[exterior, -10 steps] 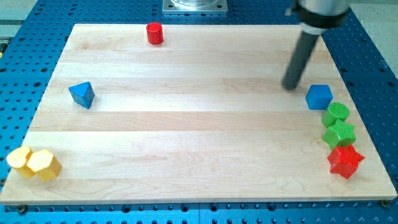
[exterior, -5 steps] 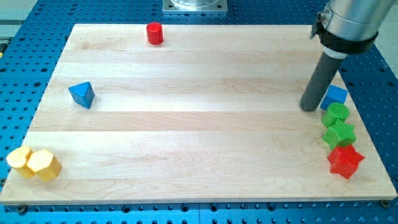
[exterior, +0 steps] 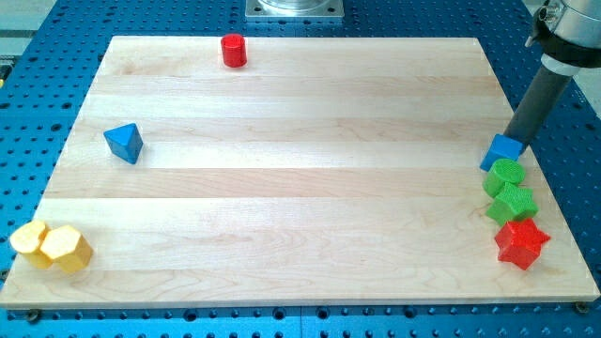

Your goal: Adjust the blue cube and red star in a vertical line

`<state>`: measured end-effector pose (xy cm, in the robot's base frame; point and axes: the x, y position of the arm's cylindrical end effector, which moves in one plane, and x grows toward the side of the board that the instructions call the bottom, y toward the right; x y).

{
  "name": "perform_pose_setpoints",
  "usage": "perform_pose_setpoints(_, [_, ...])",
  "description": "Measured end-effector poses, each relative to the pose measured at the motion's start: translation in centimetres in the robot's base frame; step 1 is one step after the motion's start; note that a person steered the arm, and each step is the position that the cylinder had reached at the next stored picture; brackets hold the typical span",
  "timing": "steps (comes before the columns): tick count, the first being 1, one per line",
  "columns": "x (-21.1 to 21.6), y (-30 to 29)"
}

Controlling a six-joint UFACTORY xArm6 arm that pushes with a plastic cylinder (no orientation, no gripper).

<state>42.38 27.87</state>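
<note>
The blue cube (exterior: 502,150) sits at the board's right edge, touching the top of a green cylinder (exterior: 506,175). Below that are a green star-like block (exterior: 514,201) and then the red star (exterior: 521,242), so the four blocks form a near-vertical column at the view's right. My tip (exterior: 516,142) is just to the upper right of the blue cube, touching or almost touching it, at the board's edge.
A red cylinder (exterior: 233,50) stands near the top edge. A blue triangular block (exterior: 124,143) lies at the left. Two yellow blocks (exterior: 52,246) sit together at the bottom left corner. The wooden board (exterior: 300,188) lies on a blue perforated table.
My tip has swung from the blue cube's left, around its top, to its upper right. The cube was pushed right and down against the green cylinder.
</note>
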Motion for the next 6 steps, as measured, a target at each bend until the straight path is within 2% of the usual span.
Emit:
perform_pose_setpoints(1, [-1.7,-0.6])
perform_pose_setpoints(6, [0.4,-5.6])
